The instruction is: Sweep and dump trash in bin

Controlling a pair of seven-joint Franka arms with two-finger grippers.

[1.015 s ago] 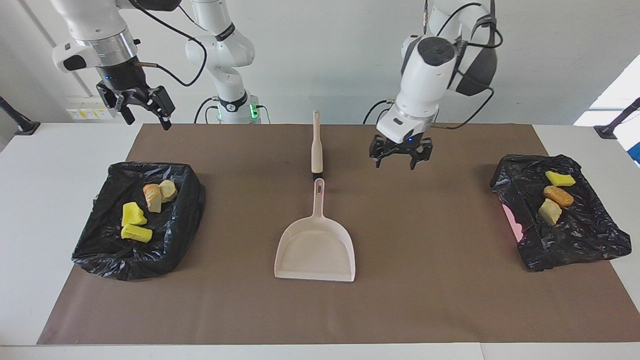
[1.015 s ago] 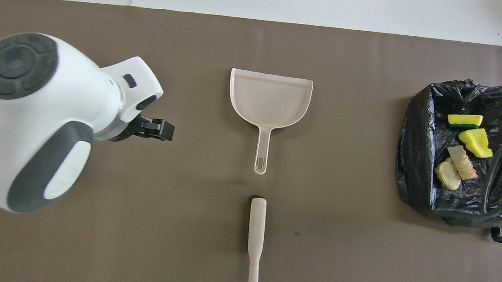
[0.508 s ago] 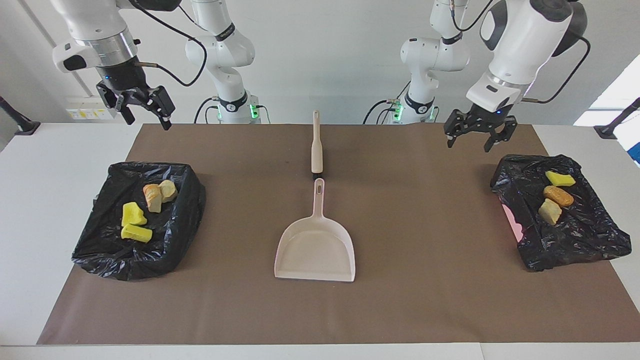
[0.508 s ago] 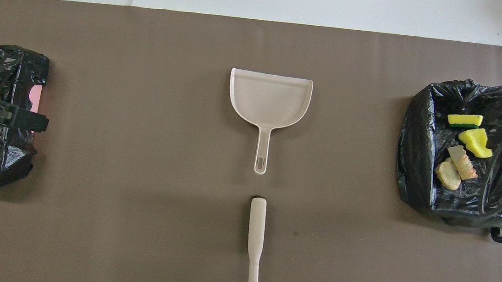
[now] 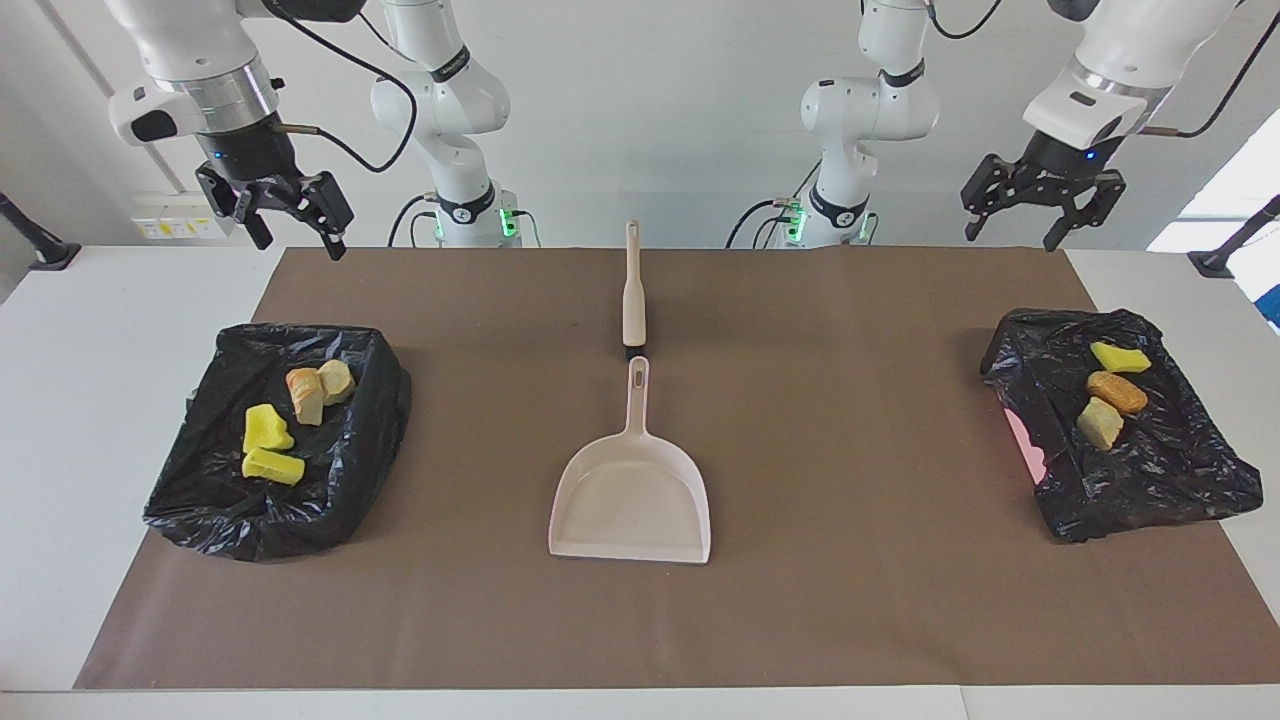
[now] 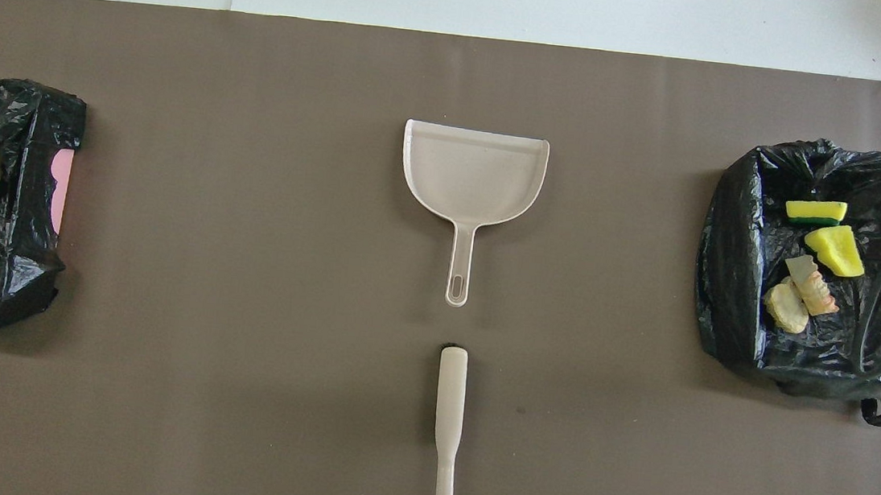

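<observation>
step: looks finished. All seven trash lumps sit in the two bins; none visible on the brown mat (image 5: 800,450). Both arms are up near their own ends, waiting.
next move: judging from this, nothing left to sweep. If a tool reset is wanted, one arm has to come down to the middle of the surface.
left jaws (image 5: 1040,205): spread, empty, raised over the bin at the left arm's end.
right jaws (image 5: 285,212): spread, empty, raised over the bin at the right arm's end.
beige plastic brush (image 5: 632,290): flat on the mat between the two jaws, well apart from both, untouched.
beige plastic dustpan (image 5: 632,495): empty, flat, handle in line with the brush with a small gap.
black-bag-lined bin, left arm's end (image 5: 1150,480): below and well apart from the left jaws; holds three trash lumps (image 5: 1110,392), yellow, orange-brown, tan.
black-bag-lined bin, right arm's end (image 5: 300,510): below and well apart from the right jaws; holds four lumps (image 5: 285,420), two yellow, two tan.
</observation>
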